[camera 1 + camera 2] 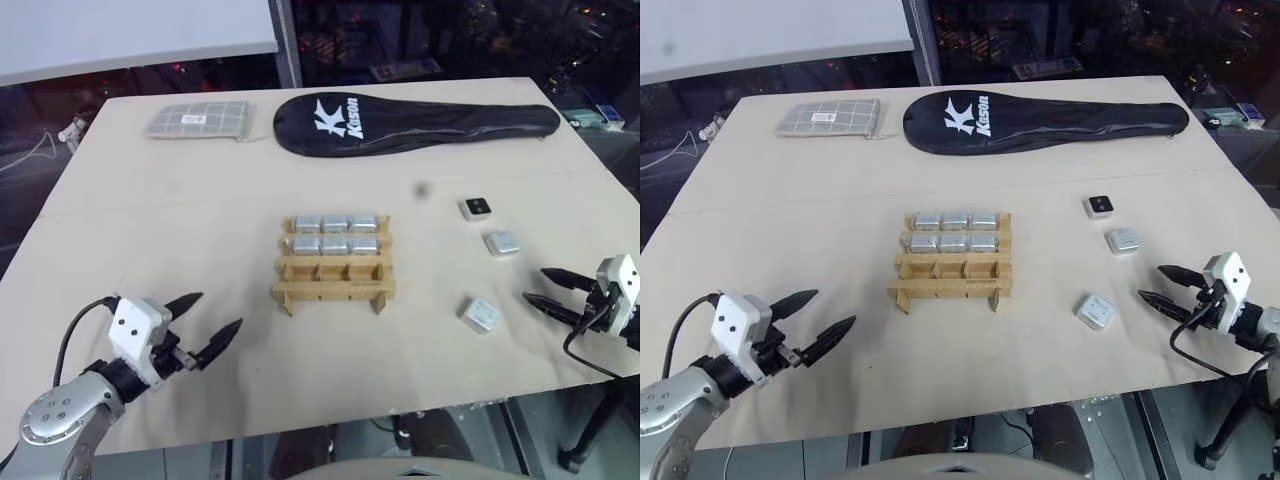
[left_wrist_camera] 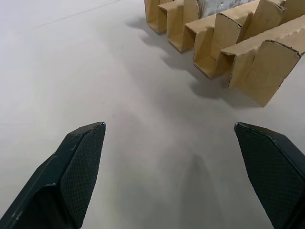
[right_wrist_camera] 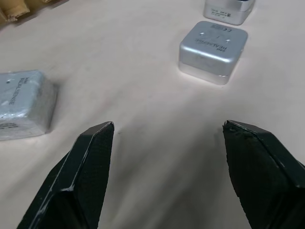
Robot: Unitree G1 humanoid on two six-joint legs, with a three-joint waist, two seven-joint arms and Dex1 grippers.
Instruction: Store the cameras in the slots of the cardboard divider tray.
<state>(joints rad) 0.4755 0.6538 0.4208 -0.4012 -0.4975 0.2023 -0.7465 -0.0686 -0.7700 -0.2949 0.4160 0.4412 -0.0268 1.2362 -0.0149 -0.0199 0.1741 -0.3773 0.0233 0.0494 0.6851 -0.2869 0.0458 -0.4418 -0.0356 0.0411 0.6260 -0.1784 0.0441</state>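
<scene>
The cardboard divider tray (image 1: 335,290) stands mid-table. Several silver cameras (image 1: 335,224) fill its two far rows, and the near row's slots hold nothing. Three loose cameras lie to its right: one with a black square (image 1: 476,208), a silver one (image 1: 501,243), and a pale one (image 1: 480,314) closest to my right gripper (image 1: 534,284). That gripper hovers open just right of it, with the silver camera (image 3: 213,44) ahead and the pale one (image 3: 24,102) off to the side. My left gripper (image 1: 220,309) is open near the front left, pointing toward the tray (image 2: 238,43), with nothing between its fingers.
A long black racket cover (image 1: 410,120) and a grey checked pouch (image 1: 197,120) lie along the far side of the tan table (image 1: 200,220). The table's front edge runs just under both grippers. Bare tabletop separates the left gripper from the tray.
</scene>
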